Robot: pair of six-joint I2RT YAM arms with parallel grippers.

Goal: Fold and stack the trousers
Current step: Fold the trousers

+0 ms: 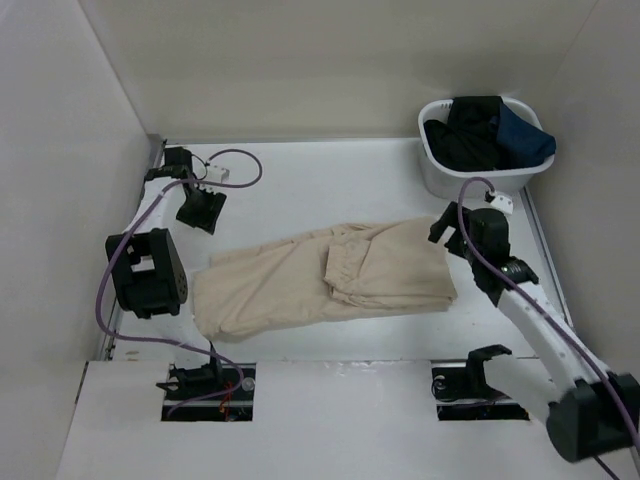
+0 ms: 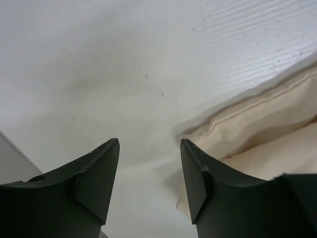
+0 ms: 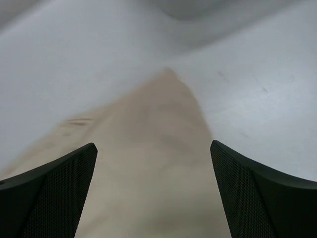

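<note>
The cream cotton trousers (image 1: 330,275), soft, wrinkled and folded with the gathered waist on top, lie flat on the white table (image 1: 300,170) between the two pincers. The left gripper (image 2: 149,144) hangs spread and empty, with a stitched hem just beside one smooth black finger. The right gripper (image 3: 153,146), its mesh-textured pads (image 3: 59,183) wide apart, holds nothing above a tapering corner of the cloth.

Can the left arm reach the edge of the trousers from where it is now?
Probably yes: the left gripper is open, the trousers lie just beside it, and nothing stands between them.
</note>
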